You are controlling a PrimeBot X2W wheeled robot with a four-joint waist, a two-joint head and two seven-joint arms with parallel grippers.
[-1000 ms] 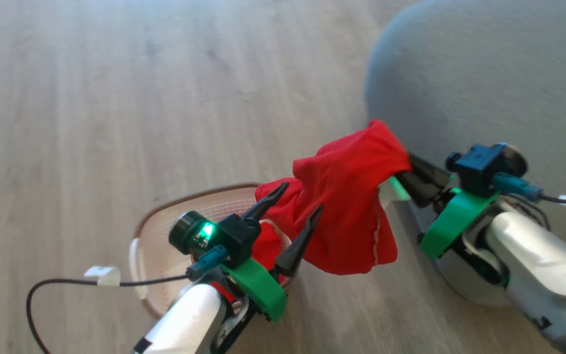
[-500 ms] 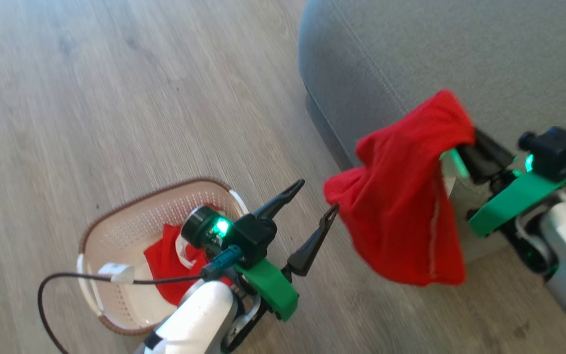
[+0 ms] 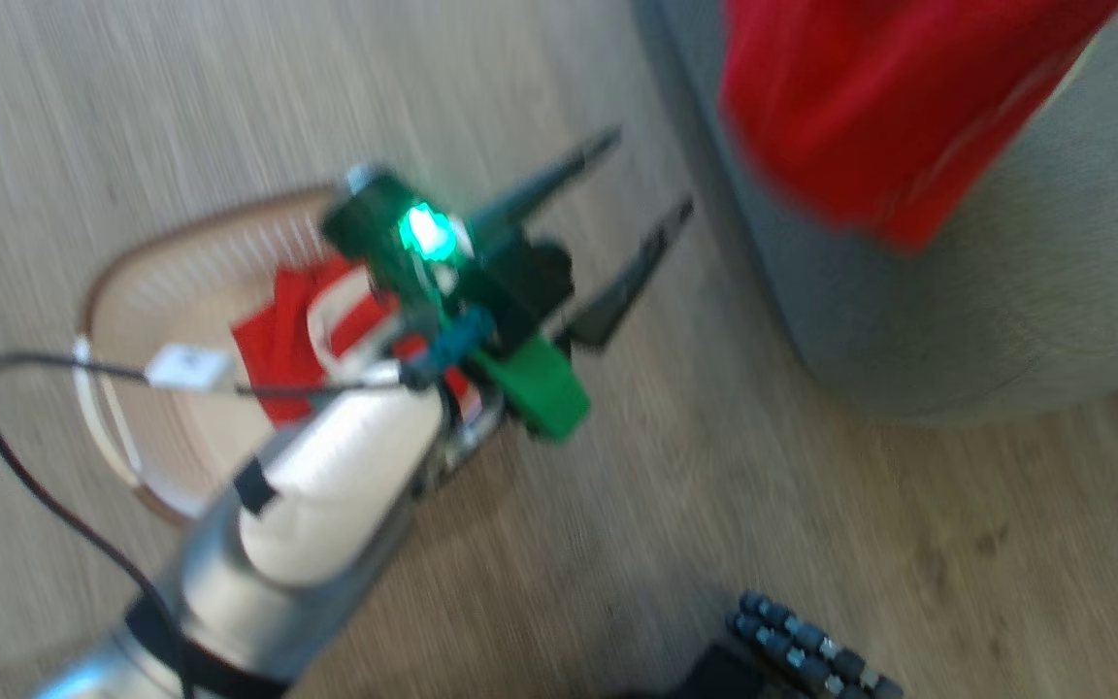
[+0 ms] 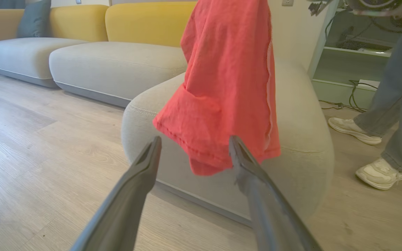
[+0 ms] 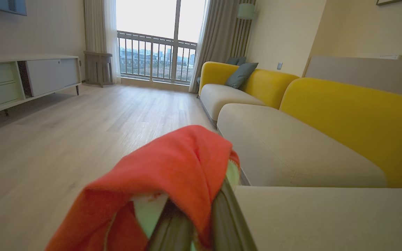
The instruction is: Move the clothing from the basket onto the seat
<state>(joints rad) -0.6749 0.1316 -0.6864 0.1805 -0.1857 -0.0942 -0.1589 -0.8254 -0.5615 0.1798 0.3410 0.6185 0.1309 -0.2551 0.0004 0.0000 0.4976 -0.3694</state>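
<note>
The right gripper (image 5: pixel 202 212) is closed on one red piece of the clothing (image 4: pixel 229 87). The fabric covers its fingers and hangs down in front of the rounded corner of the grey seat (image 3: pixel 1005 291); whether it touches the seat, I cannot tell. The left gripper (image 3: pixel 644 180) is wide open and holds nothing, and its fingers point toward the hanging piece. The basket (image 3: pixel 161 282) stands on the wooden floor (image 3: pixel 617 544) near the seat, with another red piece (image 3: pixel 273 340) with white trim inside it.
</note>
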